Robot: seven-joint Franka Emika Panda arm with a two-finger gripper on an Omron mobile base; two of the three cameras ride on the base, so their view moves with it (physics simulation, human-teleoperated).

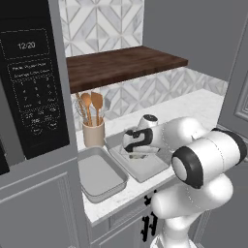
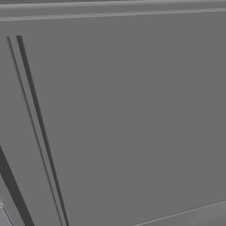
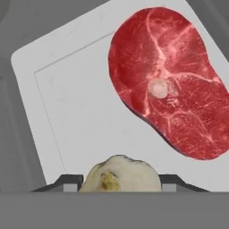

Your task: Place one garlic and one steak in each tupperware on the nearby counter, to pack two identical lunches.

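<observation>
The tool is hanging low over the right-hand tupperware, which is sitting on the white counter close to its front edge. In the hand view, a pale garlic is sitting between the two dark fingertips, one tip flanking it on each side, so the tool is clenched on the garlic. Whether the bulb is already touching the tray floor I cannot tell, since the bottom of that view is cutting it off.

A red steak with pale marbling is lying flat inside the same tray, filling the part of the floor farther from the fingertips and well apart from the garlic.

The left-hand tupperware is lying just beside the first, nearer the counter's left end, its long side running alongside its neighbour's. Behind the two trays, toward the counter's back edge, a beige utensil jar is standing upright, holding wooden spoons. A dark wooden shelf is hanging above the back of the counter, and a black microwave panel is standing past the counter's left end.
</observation>
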